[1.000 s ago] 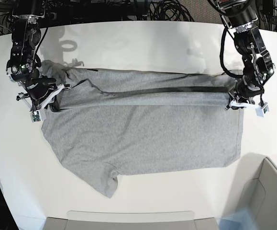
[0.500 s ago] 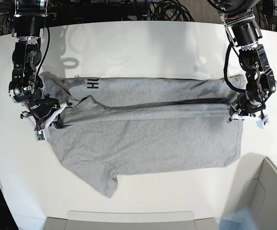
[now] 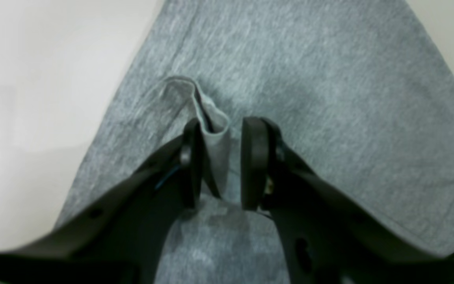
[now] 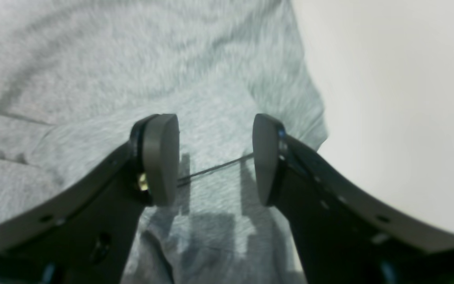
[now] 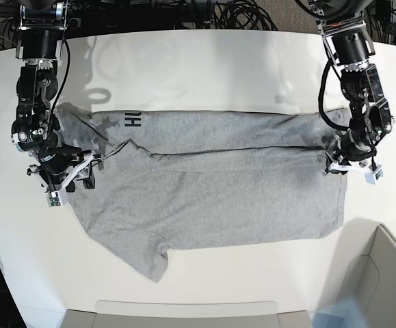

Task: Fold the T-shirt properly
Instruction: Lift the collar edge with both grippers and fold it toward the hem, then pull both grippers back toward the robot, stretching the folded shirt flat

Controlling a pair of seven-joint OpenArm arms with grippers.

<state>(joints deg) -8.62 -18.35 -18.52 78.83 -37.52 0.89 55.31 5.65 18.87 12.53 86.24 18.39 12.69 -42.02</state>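
Under both grippers, grey T-shirt [image 5: 211, 184] spread flat on white bench [image 5: 204, 61], left gripper [image 3: 221, 161] jaws parted beside a raised fabric pinch, right gripper [image 4: 215, 157] spread wide, holding nothing.

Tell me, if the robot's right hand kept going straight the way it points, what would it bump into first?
Most likely the T-shirt: the open right hand points down at grey cloth just under its fingertips, though depth is hard to judge.
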